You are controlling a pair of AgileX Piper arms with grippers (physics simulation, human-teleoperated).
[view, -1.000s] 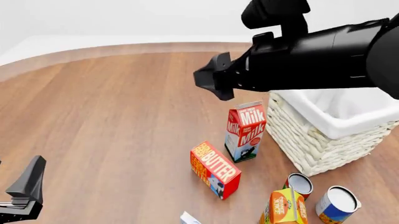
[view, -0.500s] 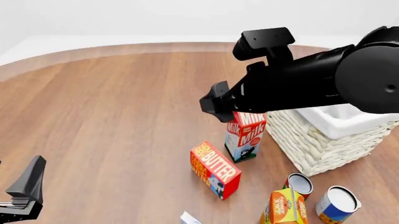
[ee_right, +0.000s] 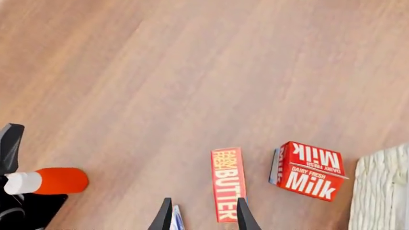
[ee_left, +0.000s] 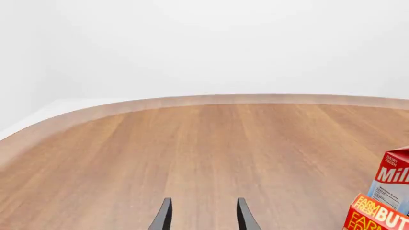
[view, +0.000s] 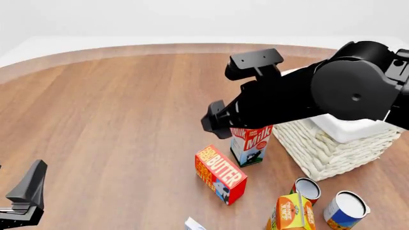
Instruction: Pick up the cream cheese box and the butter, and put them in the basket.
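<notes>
Left hand (view: 26,199): lower left corner of the front view, parked low over the surface (view: 115,120); fingers apart, holding nothing.
Cream cheese box (view: 193,224): only a white corner shows at the bottom edge, left of centre; untouched.
Butter (view: 221,173): lying on the surface at lower centre, label up, just left of the milk carton (view: 250,143); not yet gripped.
Right hand (view: 214,120): centre frame, above the milk carton and the butter; fingers spread, empty.
Change: over the last second the right hand has come down almost straight, from high above the cartons toward them.
Meaning: judged an approach to the butter; no pick yet.
Basket (view: 319,148): right of frame, partly hidden by the arm; neither item seen inside.
Cans and juice carton (view: 290,213): lower right, near the basket.
</notes>
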